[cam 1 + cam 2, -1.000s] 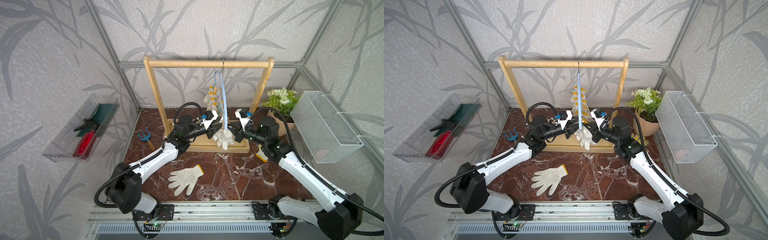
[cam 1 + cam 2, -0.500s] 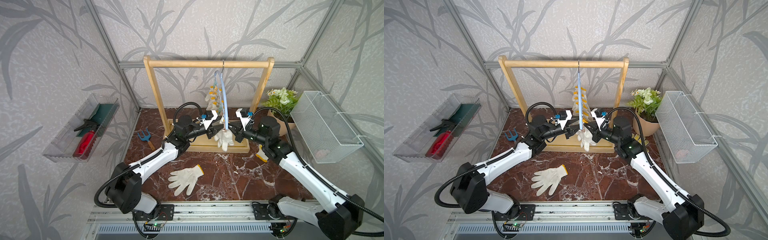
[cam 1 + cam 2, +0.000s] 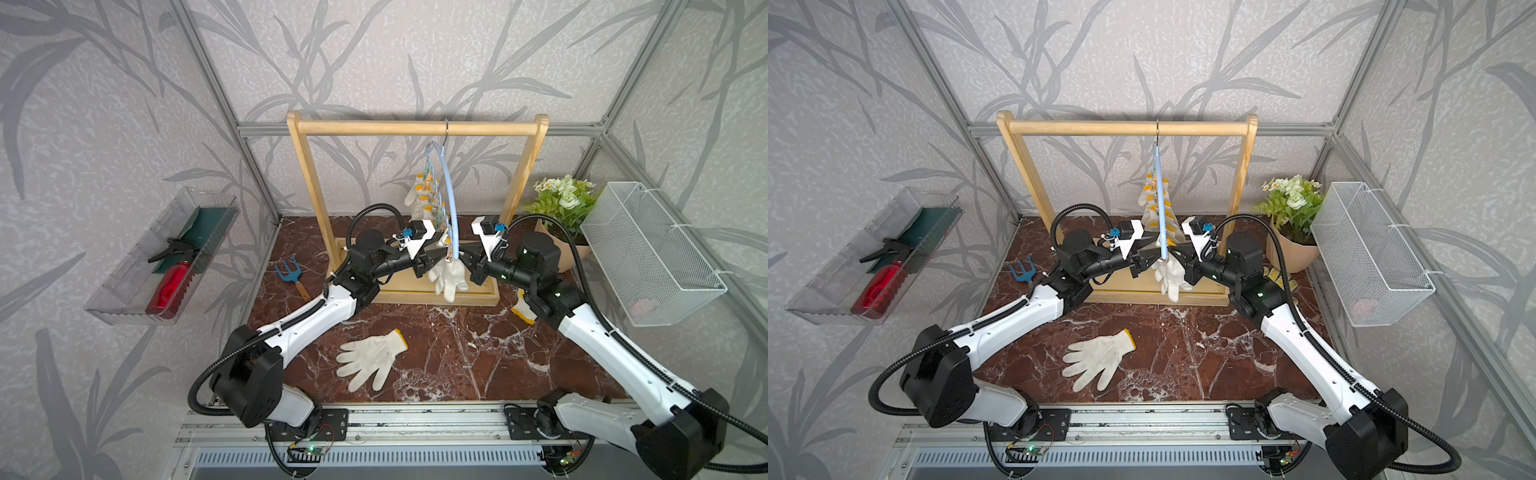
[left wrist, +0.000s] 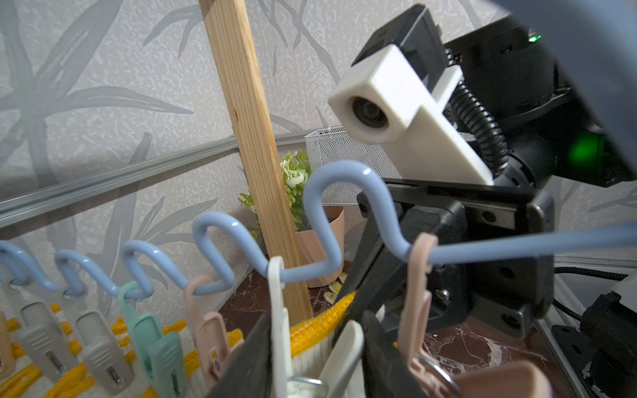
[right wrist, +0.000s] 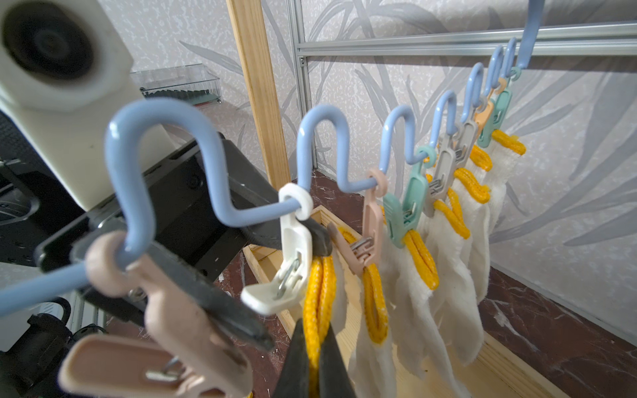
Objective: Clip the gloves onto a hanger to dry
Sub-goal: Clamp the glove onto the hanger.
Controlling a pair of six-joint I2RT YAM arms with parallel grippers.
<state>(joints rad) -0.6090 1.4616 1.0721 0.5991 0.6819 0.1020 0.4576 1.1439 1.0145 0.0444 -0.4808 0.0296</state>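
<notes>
The light-blue hanger (image 3: 451,199) (image 3: 1160,208) hangs from the wooden rack, with several gloves (image 5: 458,213) clipped along it. My right gripper (image 5: 315,330) (image 3: 465,257) is shut on the yellow cuff of another glove (image 5: 319,293) (image 3: 449,278), holding it up under the white clip (image 5: 293,248) (image 4: 281,310). My left gripper (image 4: 315,344) (image 3: 442,255) has one finger against each lever of that clip. The clip's mouth sits at the cuff. An empty pink clip (image 5: 165,310) hangs beside it. One more glove (image 3: 372,357) (image 3: 1098,359) lies flat on the marble floor.
The wooden rack (image 3: 415,126) stands at the back. A yellow patterned glove (image 3: 521,311) lies beside the right arm. A flower pot (image 3: 561,208) and wire basket (image 3: 648,257) are at right. A blue hand fork (image 3: 289,272) and clear tray (image 3: 166,257) are at left.
Both arms stay at the hanger's low end. The left jaws have eased slightly around the white clip. The held glove hangs in the same place.
</notes>
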